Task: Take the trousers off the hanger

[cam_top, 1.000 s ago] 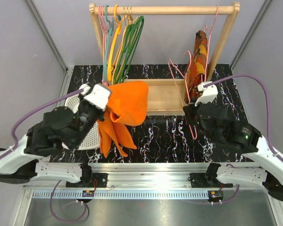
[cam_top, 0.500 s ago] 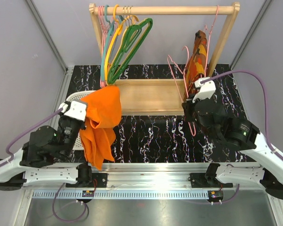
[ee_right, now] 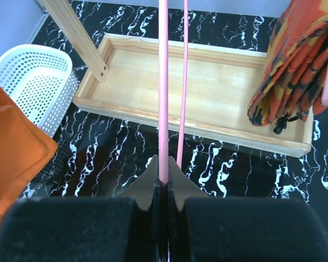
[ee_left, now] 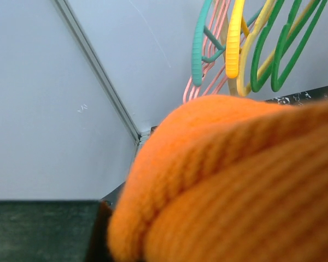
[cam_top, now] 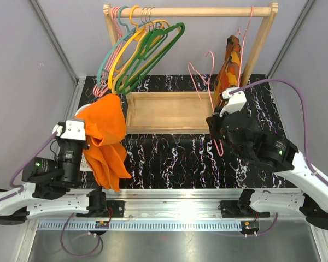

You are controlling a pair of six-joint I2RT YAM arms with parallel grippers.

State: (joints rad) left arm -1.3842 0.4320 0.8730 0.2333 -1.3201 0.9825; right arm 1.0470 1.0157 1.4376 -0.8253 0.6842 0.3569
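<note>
The trousers [cam_top: 105, 136] are off the hanger [ee_right: 163, 82] and hang in the air from the left gripper [cam_top: 79, 134], at the left side of the table [cam_top: 175, 158]. They hang down in folds, in front of the white basket [ee_right: 33, 82] and partly covering it in the top view. In the left wrist view the orange cloth fills the lower right of the picture and covers the fingertips. I cannot see them directly, but the cloth hangs from them, so they are clamped on it.

The right gripper [ee_right: 163, 181] is over the right half of the table, well apart from the trousers. Its fingers are pressed together on the thick pink wire of the hanger, with no gap visible between them. The hanger rises from the gripper toward the rack [cam_top: 191, 11], and in the top view its hook is below the rail, not on it. No cloth is on the hanger.

The wooden tray [cam_top: 164, 112] at the foot of the rack lies between the two arms. A patterned garment [cam_top: 227, 76] hangs at the right end of the rail, just beside the hanger, and its lower end reaches into the tray. At the left end of the rail a bundle of green, yellow, teal and pink hangers [cam_top: 142, 49] slants down toward the trousers.
</note>
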